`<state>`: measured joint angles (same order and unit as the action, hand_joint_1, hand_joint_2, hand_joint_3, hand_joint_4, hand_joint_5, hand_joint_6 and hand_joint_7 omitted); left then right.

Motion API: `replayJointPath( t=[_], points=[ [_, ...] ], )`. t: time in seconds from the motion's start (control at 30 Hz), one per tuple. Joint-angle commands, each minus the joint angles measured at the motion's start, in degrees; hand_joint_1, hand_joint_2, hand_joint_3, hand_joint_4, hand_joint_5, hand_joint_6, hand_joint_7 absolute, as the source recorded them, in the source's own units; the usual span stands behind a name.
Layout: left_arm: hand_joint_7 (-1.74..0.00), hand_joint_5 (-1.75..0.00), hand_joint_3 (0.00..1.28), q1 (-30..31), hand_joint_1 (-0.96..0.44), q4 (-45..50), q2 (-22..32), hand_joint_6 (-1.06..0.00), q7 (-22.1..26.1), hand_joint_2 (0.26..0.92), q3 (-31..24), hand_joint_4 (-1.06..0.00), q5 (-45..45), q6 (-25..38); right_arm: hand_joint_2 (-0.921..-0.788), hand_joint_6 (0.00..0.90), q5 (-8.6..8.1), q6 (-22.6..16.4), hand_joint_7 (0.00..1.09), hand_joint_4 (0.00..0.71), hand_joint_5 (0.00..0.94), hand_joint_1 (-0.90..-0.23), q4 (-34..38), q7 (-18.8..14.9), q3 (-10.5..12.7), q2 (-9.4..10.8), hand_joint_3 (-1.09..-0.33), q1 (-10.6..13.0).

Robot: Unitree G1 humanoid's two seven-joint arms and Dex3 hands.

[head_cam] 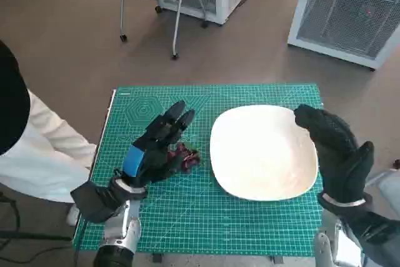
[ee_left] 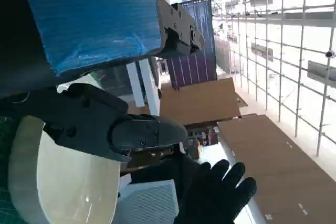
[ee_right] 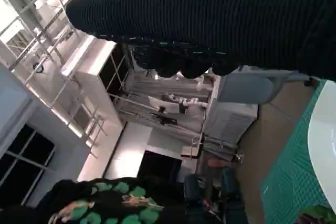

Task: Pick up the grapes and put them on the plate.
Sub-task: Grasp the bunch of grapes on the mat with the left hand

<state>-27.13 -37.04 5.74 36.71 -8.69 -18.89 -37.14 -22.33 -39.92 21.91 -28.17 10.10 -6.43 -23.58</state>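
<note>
On the green mat (head_cam: 187, 229) | grapes (head_cam: 187, 156) lie just left of the empty plate (head_cam: 262, 152) | left hand (head_cam: 156, 148) sits over them, grasp cannot be told | right hand (head_cam: 334, 148) released by the plate's far edge | risk: a loose hold drops the bunch short of the rim.

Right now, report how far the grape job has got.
Nothing delivered yet: the plate holds no grapes. In hand: the left hand is over the grapes on the green mat, though a firm grip cannot be confirmed. The right hand hangs open at the plate's edge. Left: lift the grapes and set them on the plate.
</note>
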Motion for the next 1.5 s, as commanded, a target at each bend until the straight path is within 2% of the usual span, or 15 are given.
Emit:
replayJointPath(
  t=[0.03, 0.57, 1.5],
  points=[
    [-0.04, 0.00, 0.31, -0.1, -0.44, -0.3, -0.3, -0.36, -0.1, 0.921, 0.1, -0.32, 0.4, -0.9, -0.921, 0.173, 0.08, 0.1, 0.85, 0.656, 0.005, -0.420, 0.9, -0.3, 0.3, -0.1, -0.599, 0.3],
    [-0.03, 0.00, 0.31, 0.2, -0.45, -0.3, -0.4, -0.37, -0.2, 0.921, 0.0, -0.32, 0.3, -1.2, -0.921, 0.170, 0.93, -0.3, 0.85, 0.653, 0.004, -0.418, 1.0, -0.1, 0.4, -0.2, -0.600, 0.4],
    [-0.03, 0.00, 0.31, 1.1, -0.47, 1.1, -1.1, -0.37, -0.4, 0.921, -0.3, -0.32, -0.3, -0.2, -0.921, 0.174, -0.26, 1.4, 0.85, 0.655, 0.005, -0.424, 0.2, -0.5, 0.4, -0.2, -0.597, 0.5]
  ],
)
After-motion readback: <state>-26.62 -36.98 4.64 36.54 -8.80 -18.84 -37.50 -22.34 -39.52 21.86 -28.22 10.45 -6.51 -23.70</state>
